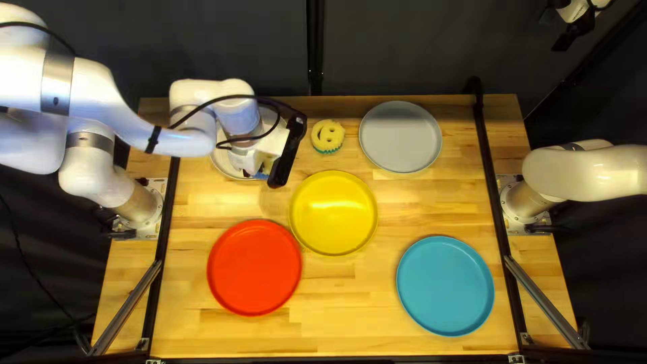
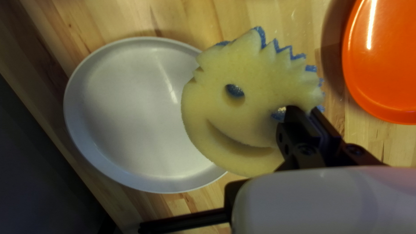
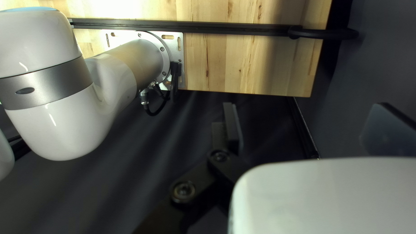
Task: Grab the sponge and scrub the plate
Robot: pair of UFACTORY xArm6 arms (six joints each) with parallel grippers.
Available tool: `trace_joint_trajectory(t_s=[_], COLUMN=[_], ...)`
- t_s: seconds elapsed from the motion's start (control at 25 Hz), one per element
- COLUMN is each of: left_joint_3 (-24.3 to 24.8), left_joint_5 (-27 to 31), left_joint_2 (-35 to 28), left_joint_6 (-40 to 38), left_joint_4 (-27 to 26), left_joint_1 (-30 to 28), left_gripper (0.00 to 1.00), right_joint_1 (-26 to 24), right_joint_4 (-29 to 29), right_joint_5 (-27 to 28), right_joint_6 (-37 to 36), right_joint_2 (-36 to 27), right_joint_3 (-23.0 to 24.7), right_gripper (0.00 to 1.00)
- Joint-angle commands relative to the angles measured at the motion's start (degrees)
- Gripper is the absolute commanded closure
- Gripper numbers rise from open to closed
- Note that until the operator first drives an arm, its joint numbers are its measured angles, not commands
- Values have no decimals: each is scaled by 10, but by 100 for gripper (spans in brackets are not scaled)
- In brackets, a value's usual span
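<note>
Left wrist view: the left gripper [image 2: 303,110], nearly closed, pinches a yellow-and-blue smiley foam sponge [image 2: 242,123] by one eye, above the round white plate's [image 2: 123,108] edge; scrubbing drag could twist it loose. The right gripper [image 3: 308,126] gapes, empty.

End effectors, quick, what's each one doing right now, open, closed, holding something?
Left end effector: closed, holding the blue-backed smiley sponge.
Right end effector: open, holding nothing.

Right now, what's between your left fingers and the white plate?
The smiley sponge, gripped by the left fingers, overlapping the white plate in the left wrist view.
</note>
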Motion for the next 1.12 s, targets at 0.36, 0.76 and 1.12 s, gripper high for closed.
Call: trace_joint_trajectory(t_s=[0.36, 0.76, 1.12], left_joint_3=[18, 49, 88], left_joint_5=[-20, -70, -84], left_joint_2=[-6, 7, -7], left_joint_6=[-19, 20, 66], left_joint_4=[5, -1, -27], left_joint_1=[-22, 20, 57], left_gripper=[100, 100, 100], right_joint_1=[0, 0, 0], right_joint_4=[0, 0, 0], right_joint_5=[0, 0, 0], right_joint_6=[0, 0, 0], right_joint_2=[0, 0, 0], right_joint_3=[0, 0, 0], right_gripper=[0, 0, 0])
